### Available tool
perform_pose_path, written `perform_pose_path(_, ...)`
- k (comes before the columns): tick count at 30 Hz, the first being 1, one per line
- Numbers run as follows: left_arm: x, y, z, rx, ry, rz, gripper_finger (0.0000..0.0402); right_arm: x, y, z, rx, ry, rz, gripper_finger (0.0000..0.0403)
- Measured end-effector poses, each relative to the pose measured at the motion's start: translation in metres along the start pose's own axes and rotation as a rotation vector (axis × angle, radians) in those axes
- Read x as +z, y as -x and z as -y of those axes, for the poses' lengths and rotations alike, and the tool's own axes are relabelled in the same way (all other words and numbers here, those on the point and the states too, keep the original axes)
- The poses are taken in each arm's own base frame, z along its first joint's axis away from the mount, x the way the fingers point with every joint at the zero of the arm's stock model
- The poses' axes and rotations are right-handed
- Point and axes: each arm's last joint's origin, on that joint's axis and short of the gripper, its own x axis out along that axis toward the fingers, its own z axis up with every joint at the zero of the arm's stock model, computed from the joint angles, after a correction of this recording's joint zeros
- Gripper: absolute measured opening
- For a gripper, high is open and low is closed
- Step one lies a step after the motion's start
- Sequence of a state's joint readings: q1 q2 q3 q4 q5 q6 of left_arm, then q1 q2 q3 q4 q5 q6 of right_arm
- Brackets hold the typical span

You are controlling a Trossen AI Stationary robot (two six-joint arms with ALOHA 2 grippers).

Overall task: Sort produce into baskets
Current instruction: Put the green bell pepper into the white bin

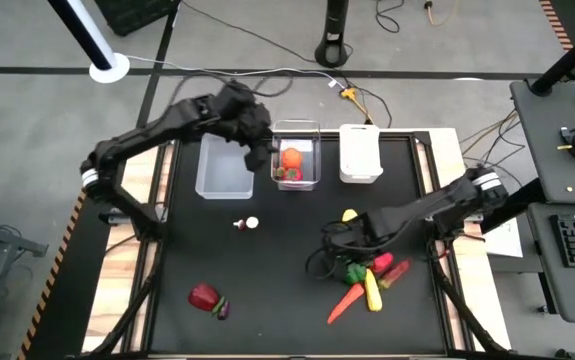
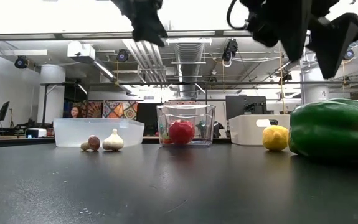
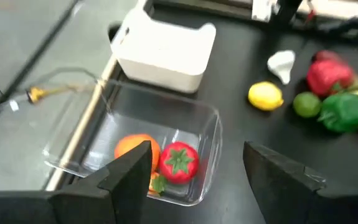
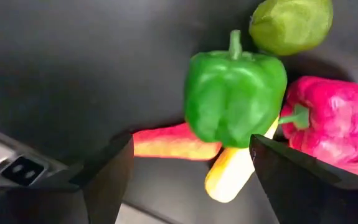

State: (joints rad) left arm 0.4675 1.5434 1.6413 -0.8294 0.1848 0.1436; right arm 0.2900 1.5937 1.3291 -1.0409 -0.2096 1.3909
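My right arm hides part of the pile. My right gripper (image 4: 188, 171) hangs open over the green pepper (image 4: 235, 87). My left gripper (image 3: 194, 171), open and empty, hangs above the middle clear basket (image 3: 207, 127).

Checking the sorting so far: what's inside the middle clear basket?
The middle clear basket holds an orange and a tomato; a bit of green shows beneath, the rest hidden.
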Motion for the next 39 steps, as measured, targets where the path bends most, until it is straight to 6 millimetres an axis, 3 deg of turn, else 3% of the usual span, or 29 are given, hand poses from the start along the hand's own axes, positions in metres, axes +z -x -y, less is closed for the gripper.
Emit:
perform_pose_path(6,0.003,0.046,0.008,0.022,-0.017,0.108,0.0233,0.004,-0.018,-0.003,-0.117,0.029,-0.025,0.0325)
perform_pose_path(13,0.001,0.072,0.013,0.051,-0.015,0.16,0.0233,0.009,-0.038,-0.002,-0.188,0.06,-0.044,0.0329)
perform_pose_path(29,-0.002,0.073,0.013,0.046,0.019,0.139,0.0233,0.026,-0.053,0.003,-0.175,0.133,-0.05,0.0324)
perform_pose_path(39,-0.002,0.073,0.013,0.045,0.024,0.139,0.0233,0.031,-0.046,0.004,-0.145,0.178,-0.042,0.0259)
